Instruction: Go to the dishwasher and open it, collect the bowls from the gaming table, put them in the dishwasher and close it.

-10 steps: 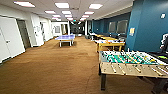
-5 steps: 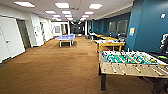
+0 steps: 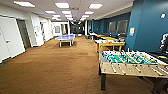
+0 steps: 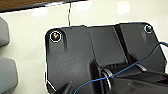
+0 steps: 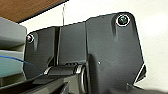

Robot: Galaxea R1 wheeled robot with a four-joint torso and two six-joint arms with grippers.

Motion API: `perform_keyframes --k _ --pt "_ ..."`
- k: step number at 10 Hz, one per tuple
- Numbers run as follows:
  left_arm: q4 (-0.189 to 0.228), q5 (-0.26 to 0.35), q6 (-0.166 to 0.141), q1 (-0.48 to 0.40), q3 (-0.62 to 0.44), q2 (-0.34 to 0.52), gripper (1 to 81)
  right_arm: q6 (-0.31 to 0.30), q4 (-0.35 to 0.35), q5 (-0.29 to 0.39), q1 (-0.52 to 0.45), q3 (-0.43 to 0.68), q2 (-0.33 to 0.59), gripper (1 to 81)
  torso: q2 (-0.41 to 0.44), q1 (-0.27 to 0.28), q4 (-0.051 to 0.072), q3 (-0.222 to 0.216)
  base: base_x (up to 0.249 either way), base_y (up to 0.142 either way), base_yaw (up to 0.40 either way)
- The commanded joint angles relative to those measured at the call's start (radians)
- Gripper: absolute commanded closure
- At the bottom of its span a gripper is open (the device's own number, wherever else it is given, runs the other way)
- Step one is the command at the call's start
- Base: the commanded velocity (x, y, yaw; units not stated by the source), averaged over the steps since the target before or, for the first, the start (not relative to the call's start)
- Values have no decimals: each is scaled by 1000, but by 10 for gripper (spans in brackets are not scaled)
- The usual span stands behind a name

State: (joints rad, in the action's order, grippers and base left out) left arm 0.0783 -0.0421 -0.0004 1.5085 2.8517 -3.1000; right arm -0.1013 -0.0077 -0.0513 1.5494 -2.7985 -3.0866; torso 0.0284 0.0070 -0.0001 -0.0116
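Nothing has shifted since the earlier frames: gaming table [image 3: 110, 43] with yellow rim at right of centre, foosball table [image 3: 130, 62] lower right, blue ping-pong table [image 3: 65, 37] mid-distance, brown carpet [image 3: 50, 70]; gripper states cannot be told.

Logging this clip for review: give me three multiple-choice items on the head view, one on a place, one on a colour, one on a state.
1. Where does the table-football table stand?
A. near right
B. far left
C. down the far hallway

2. What colour is the right-hand wall?
A. white
B. dark blue
C. yellow

3. What state are the ceiling lights in?
A. off
B. on
C. covered

Answers: 1 A, its green field and rods sit at the near right. 2 B, that wall shows dark blue. 3 B, the panels glow bright.
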Motion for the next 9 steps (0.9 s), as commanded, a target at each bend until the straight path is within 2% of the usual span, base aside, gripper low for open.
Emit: perform_keyframes --k 1,9 --pt "0 48 2 -60 2 1 10 2 -8 51 -54 1 -6 10 0 0 0 0 89 0 0" --pt "-2 47 2 -60 2 0 10 3 -8 53 -56 1 -8 10 0 -1 0 0 112 0 0"
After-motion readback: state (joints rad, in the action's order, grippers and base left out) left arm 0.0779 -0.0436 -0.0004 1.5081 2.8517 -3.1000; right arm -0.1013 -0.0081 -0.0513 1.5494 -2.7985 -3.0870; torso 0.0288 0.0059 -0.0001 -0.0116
